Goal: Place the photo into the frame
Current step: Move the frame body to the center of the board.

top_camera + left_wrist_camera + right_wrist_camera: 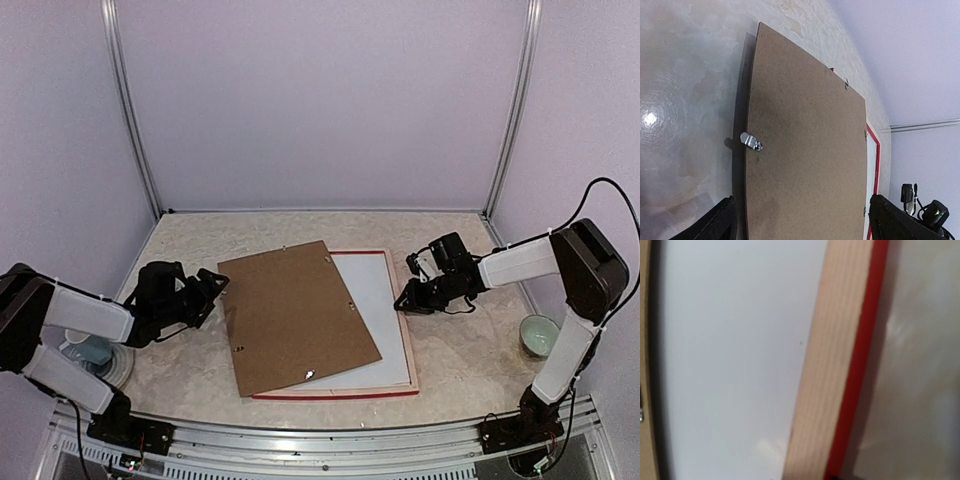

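Looking down from above, we see the frame point(408, 352) lying face down on the table point(470, 350), pale wood back up w/ only its red outer edge showing. That's how it has to lie for loading from behind. The photo point(375, 310), as we read it, is the white sheet filling the opening, picture side down. No print shows, though, so it could also be a mat; can't tell. The brown board point(295, 315) lies skewed over the frame's left part, one corner hanging out over the table twd the left arm. So it covers the opening only partly and isn't seated inside the bars.

The left tool point(213, 292) hangs just beside the board's left edge, fingers wide apart and holding nothing. Its wrist cam looks along the board, w/ a metal clip point(751, 141) on the board's edge ahead of the open fingers. That pose reads as a set-up to push or grab that edge and square the board up.

The right tool point(410, 298) sits low at the frame's right bar, prob. to brace the frame so it won't slide when the board gets shoved. Its own cam shows just the wood bar, red edge and white sheet, no fingers. From above they're too small, so we cannot tell if it's open or closed, or touching the bar.

Our read: photo is likely in place; what's left is turning the board and dropping it in.
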Robot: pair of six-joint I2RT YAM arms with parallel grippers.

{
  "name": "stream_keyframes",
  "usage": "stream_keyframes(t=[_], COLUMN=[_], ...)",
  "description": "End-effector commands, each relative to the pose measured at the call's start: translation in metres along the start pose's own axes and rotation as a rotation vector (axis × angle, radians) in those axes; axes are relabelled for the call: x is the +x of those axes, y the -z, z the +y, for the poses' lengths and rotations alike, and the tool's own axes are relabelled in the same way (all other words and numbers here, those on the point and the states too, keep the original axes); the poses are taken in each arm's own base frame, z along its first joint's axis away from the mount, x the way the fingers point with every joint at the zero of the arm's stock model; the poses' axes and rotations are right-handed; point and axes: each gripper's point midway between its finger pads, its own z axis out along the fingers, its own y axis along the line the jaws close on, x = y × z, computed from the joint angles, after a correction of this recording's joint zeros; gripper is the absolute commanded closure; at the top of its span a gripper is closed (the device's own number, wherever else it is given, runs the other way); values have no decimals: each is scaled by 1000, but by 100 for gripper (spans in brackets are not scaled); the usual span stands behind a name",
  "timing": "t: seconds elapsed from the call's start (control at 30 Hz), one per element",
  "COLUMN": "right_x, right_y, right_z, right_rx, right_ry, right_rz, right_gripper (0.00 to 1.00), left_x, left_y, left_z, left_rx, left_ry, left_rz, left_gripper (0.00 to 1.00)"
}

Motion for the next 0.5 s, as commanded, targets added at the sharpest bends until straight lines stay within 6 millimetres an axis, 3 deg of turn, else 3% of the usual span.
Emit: stream_keyframes(t=[0.0, 0.23, 0.33, 0.4, 0.47], right_x=[24, 18, 6, -5, -16], right_y=[10, 31, 46, 59, 72], right_z=[13, 21, 19, 20, 20], right_rx=[-13, 3, 63, 104, 144], right_ry=[0, -7, 8, 15, 16], right_rz=[41, 5, -27, -62, -95], right_gripper=[79, 73, 57, 41, 32], left_x=[-4, -11, -21, -30, -40], left_y=[8, 9, 6, 3, -1], left_z=[13, 17, 7, -6, -21], left_rx=[-44, -70, -70, -64, -57], left_ry=[-10, -13, -29, -45, -63], left_rz=[-28, -48, -63, -74, -86], left_gripper=[10, 7, 6, 4, 2])
